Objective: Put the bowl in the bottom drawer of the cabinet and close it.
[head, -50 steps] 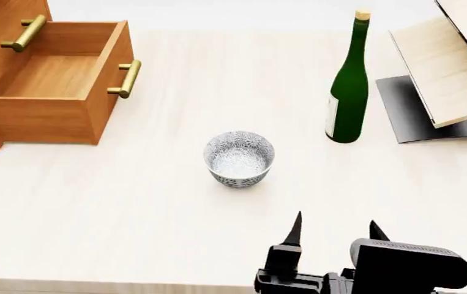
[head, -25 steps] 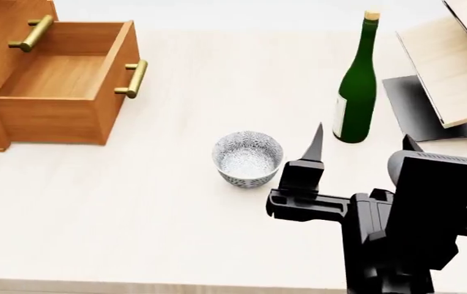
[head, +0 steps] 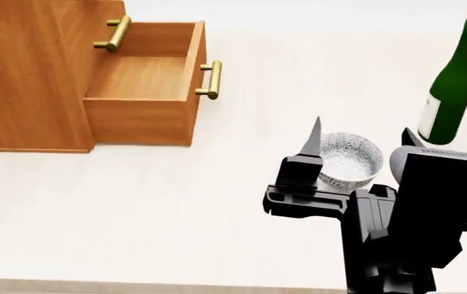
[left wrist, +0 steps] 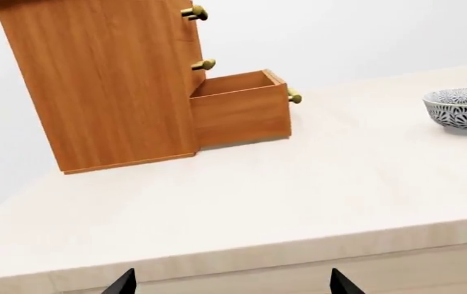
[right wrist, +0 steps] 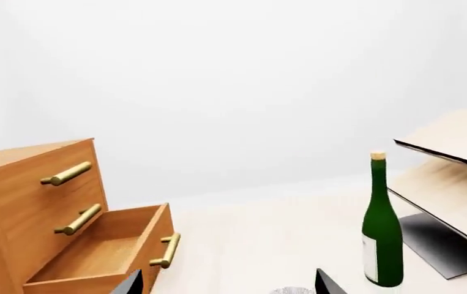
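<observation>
The round, floral-patterned bowl [head: 349,160] sits on the pale wood-grain worktop [head: 176,202]. The right tool [head: 362,139] spreads wide, its dark pointed fingers [head: 311,138] flanking it. The boxy bottom drawer [head: 147,86] stands open.

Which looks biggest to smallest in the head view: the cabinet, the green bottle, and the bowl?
1. The cabinet, with its bottom drawer pulled open, looks by far the largest.
2. The green bottle, tall but slim and near the right edge.
3. The bowl, partly hidden behind the right gripper.

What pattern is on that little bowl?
The bowl is white with a fine grey-blue floral pattern inside and out, clearest in the head view.
</observation>
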Controlling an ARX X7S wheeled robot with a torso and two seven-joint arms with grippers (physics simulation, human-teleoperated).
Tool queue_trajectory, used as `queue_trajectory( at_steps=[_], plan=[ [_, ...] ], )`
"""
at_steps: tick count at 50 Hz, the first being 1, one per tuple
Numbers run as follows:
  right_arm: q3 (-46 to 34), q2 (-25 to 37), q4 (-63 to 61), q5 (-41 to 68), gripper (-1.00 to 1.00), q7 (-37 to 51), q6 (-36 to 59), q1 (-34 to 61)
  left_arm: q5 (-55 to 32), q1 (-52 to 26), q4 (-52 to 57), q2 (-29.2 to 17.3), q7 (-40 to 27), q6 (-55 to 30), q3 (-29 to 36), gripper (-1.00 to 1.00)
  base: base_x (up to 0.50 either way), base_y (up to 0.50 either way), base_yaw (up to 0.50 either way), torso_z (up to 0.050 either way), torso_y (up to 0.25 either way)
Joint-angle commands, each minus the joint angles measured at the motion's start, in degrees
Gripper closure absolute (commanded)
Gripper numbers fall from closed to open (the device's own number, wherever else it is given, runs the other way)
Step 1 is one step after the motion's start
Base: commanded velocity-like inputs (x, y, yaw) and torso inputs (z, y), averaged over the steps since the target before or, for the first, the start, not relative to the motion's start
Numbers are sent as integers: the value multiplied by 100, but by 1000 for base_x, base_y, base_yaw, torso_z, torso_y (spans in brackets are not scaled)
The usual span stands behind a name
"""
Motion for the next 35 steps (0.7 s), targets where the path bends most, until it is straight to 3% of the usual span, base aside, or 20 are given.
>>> queue_trajectory(
  at_steps=[1, 35],
  plan=[
    [-8, 18, -42, 90, -100, 44, -6, -35, -1, -2, 1, -50, -71, 1, 51, -100, 0, 500, 0, 0, 0],
    [-193, 112, 8, 218, -100, 141, -152, -147, -81, -36, 10, -174, -216, -11, 167, -100, 0, 497, 0, 0, 0]
  ],
)
